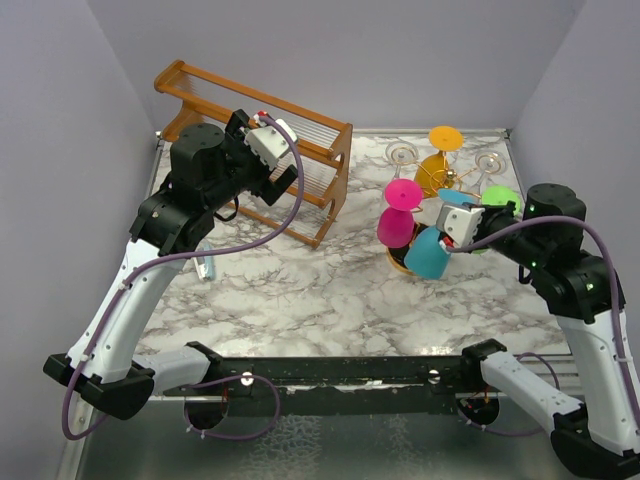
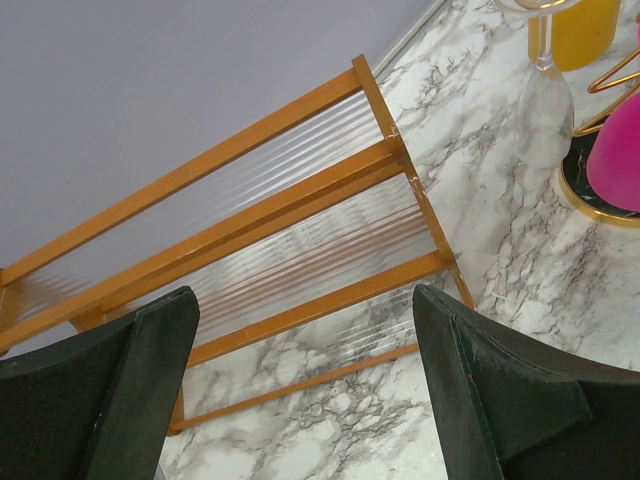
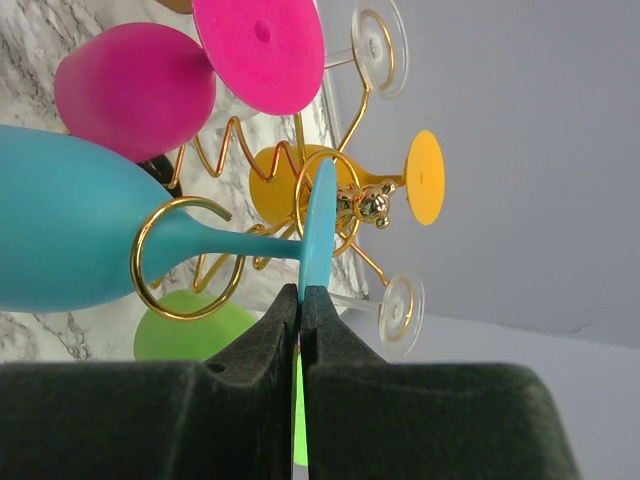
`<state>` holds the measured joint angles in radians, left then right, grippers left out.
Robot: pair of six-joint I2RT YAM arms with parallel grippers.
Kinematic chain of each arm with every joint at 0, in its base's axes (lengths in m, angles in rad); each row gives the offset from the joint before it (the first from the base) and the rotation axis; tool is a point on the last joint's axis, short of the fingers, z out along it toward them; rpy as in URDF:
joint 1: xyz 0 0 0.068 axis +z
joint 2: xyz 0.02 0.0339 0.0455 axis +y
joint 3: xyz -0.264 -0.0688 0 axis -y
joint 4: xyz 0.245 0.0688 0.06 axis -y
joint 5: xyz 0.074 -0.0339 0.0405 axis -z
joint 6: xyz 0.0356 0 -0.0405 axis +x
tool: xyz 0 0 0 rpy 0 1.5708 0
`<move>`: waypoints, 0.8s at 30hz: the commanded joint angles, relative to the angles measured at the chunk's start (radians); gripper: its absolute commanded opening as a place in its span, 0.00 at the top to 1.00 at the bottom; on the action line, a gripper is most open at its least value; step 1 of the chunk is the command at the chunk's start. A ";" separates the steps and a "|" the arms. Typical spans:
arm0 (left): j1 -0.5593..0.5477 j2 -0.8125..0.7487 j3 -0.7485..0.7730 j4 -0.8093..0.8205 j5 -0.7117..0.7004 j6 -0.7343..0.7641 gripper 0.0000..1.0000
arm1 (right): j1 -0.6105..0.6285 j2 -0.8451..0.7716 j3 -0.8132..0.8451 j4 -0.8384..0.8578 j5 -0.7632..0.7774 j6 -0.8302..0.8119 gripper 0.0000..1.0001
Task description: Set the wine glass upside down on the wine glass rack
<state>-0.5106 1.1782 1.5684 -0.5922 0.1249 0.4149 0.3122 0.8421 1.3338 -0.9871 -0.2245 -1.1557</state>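
Observation:
The blue wine glass (image 1: 430, 255) hangs upside down at the front of the gold wire wine glass rack (image 1: 447, 182). In the right wrist view its stem runs through a gold loop of the rack (image 3: 368, 203), with the bowl (image 3: 70, 220) on one side and the flat foot (image 3: 320, 215) on the other. My right gripper (image 3: 301, 292) is shut on the edge of that foot. It reaches in from the right (image 1: 462, 222). My left gripper (image 2: 302, 300) is open with nothing in it, raised at the back left (image 1: 250, 125) by the wooden shelf.
A pink glass (image 1: 397, 225), an orange one (image 1: 437, 160), a green one (image 1: 500, 195) and two clear ones (image 1: 402, 153) hang on the same rack. The brown slatted shelf (image 1: 300, 160) stands at the back left. Grey walls enclose the marble table (image 1: 300, 290).

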 commanded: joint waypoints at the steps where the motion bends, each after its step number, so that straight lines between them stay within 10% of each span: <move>1: 0.005 -0.006 0.008 0.012 0.027 0.005 0.09 | -0.001 -0.024 0.007 -0.011 -0.038 0.027 0.99; 24: 0.005 0.004 0.010 0.011 0.036 0.006 0.09 | -0.010 -0.091 -0.072 -0.019 -0.069 0.060 0.99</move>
<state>-0.5106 1.1797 1.5684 -0.5926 0.1341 0.4152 0.3119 0.7681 1.2816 -1.0000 -0.2619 -1.1187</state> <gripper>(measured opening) 0.911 0.017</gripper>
